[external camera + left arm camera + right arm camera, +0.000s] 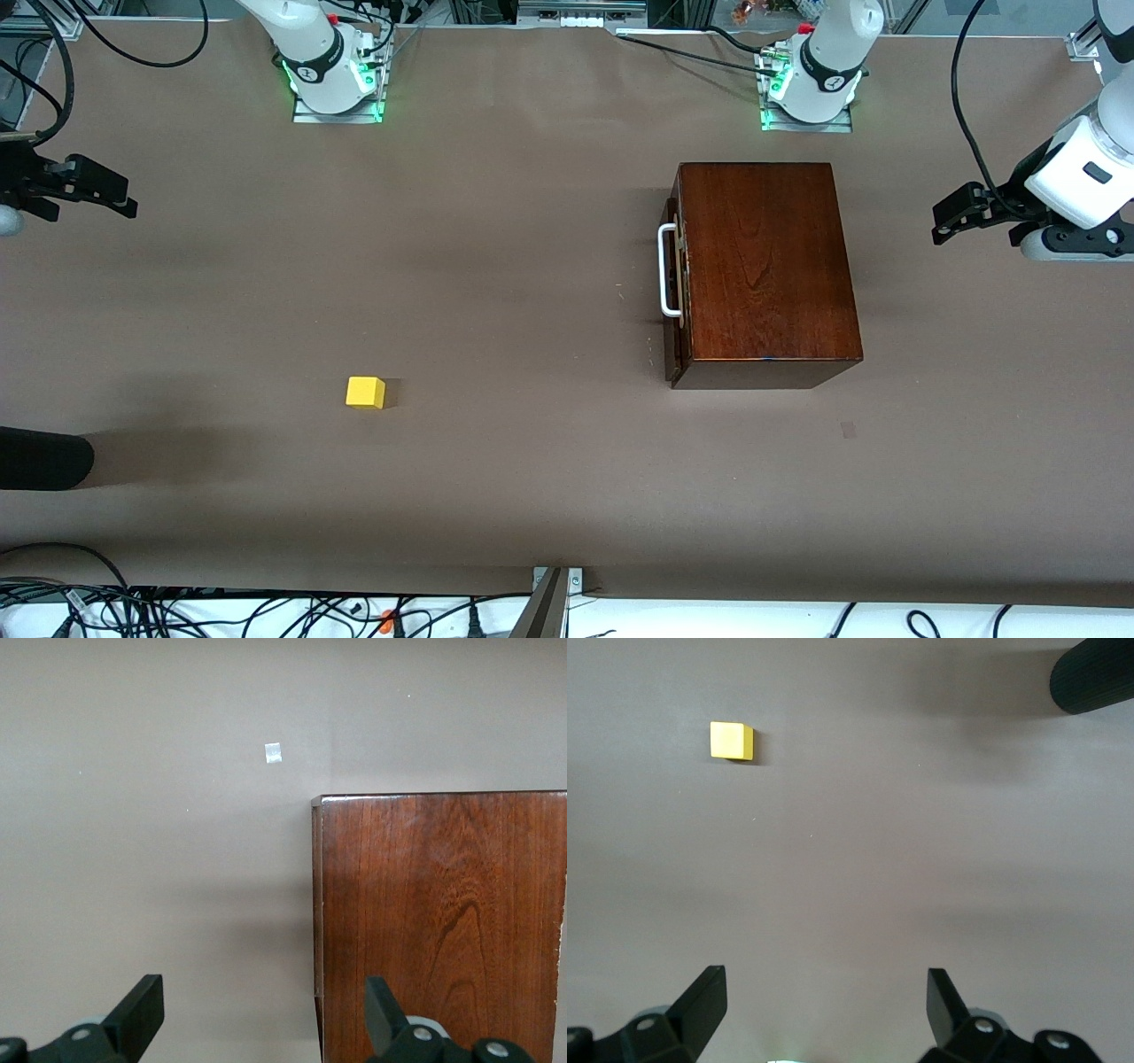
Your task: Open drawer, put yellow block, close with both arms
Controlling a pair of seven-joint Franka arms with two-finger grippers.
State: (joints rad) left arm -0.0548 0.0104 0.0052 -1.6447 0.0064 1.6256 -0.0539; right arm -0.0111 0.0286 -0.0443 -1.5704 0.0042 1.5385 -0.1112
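Looking across the brown table, we see the drawer shut inside the large dark reddish-brown wooden box (766,266), its white loop handle (668,270) facing the right arm's end, long axis running toward the front camera. Our left gripper (959,215) hangs near the box's handle-less end, fingers spread wide and empty. Our right gripper (89,190) hovers at the table's other end, also wide open, holding nothing. The small bright yellow cube (365,392) lies nearer the front camera, well apart from the box, on the right arm's side; we judge that arm better placed for it.
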